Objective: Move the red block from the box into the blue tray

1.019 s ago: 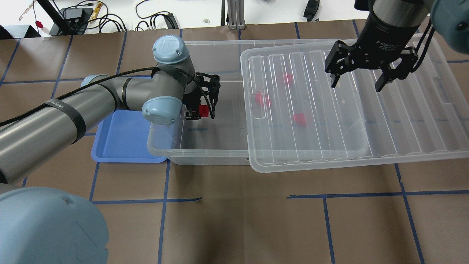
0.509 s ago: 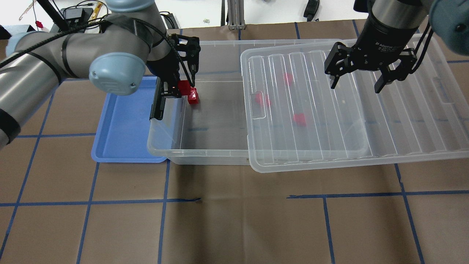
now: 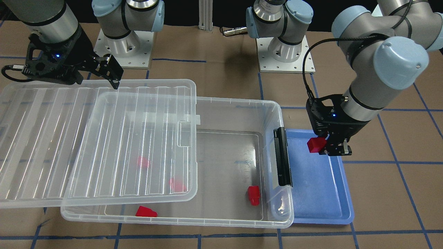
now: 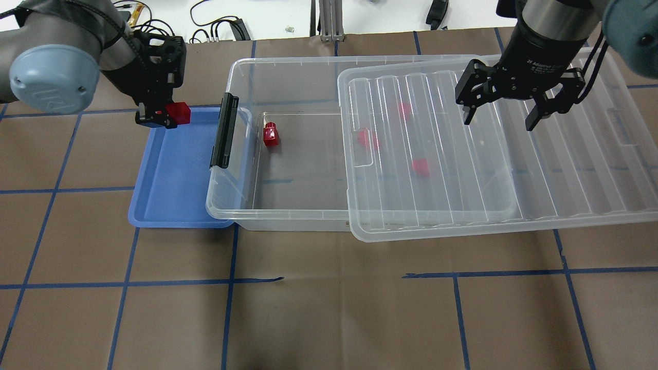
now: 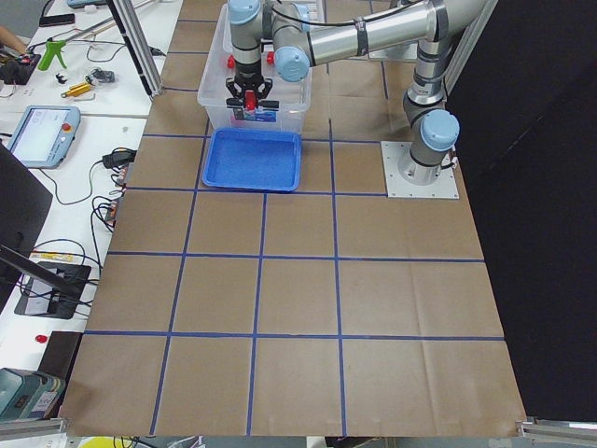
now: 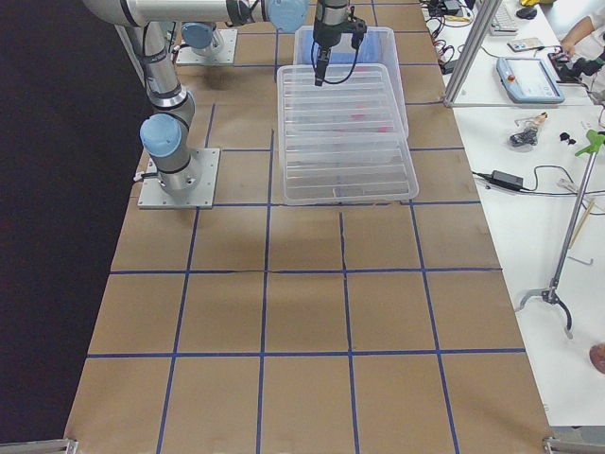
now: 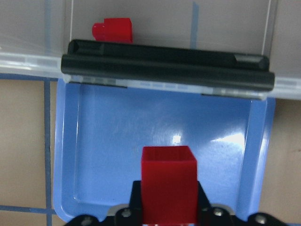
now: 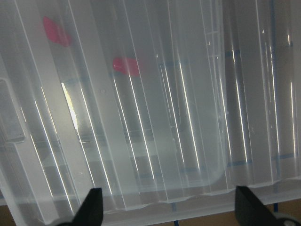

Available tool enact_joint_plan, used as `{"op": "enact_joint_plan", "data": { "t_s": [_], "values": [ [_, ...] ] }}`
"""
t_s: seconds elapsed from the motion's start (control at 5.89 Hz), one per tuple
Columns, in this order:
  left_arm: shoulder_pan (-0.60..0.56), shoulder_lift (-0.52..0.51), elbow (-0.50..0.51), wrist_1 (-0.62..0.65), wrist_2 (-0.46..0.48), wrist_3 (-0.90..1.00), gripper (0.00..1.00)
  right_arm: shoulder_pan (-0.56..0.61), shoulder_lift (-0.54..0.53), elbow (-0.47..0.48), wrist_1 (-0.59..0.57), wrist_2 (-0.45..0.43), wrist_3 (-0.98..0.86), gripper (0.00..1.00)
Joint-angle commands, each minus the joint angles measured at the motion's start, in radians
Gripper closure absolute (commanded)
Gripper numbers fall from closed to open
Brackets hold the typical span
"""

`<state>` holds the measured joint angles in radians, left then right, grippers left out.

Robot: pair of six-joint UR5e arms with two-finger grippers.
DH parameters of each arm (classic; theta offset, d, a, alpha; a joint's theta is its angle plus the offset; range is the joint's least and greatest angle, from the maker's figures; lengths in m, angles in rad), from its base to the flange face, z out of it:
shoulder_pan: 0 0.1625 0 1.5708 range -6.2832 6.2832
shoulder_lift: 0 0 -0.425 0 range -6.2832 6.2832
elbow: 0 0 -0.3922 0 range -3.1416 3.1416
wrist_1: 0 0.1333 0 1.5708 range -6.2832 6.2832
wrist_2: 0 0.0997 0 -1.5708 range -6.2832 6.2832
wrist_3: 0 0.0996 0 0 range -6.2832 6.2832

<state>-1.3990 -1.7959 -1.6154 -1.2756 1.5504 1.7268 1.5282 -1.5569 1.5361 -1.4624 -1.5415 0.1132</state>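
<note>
1. Currently, the left gripper (image 4: 163,114) sits in the upper left of the overhead view, its fingers pinching the red block (image 4: 180,113) from two sides.
2. The red block hangs over the upper left part of the blue tray (image 4: 169,190), near the black latch (image 4: 224,131). In the left wrist view it appears lifted off the tray floor.
3. The blue tray lies flat on the table with its right rim tucked against the box (image 4: 288,60) at the latch end.
4. The box is partly uncovered. Its ribbed lid (image 4: 565,169) is slid toward the right of the overhead view, covering the right part of the box and overhanging past it.
5. A second red block (image 4: 270,134) lies on the bare box floor, close to the latch end.
6. Three more red pieces (image 4: 421,167) show blurred through the lid.
7. The right gripper (image 4: 498,122) hovers over the lid in the upper right, its fingers spread wide and holding nothing.
</note>
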Motion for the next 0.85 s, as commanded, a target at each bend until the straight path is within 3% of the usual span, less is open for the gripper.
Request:
{"op": "enact_joint_plan", "data": {
  "t_s": [0.0, 0.68],
  "values": [
    [0.029, -0.071, -0.110, 0.194, 0.002, 0.133, 0.91, -0.052, 0.006, -0.001, -0.006, -0.017, -0.103, 0.00],
    [0.028, -0.216, -0.228, 0.427, 0.005, 0.131, 0.89, -0.521, 0.049, 0.010, -0.009, -0.022, -0.736, 0.00]
  ]
}}
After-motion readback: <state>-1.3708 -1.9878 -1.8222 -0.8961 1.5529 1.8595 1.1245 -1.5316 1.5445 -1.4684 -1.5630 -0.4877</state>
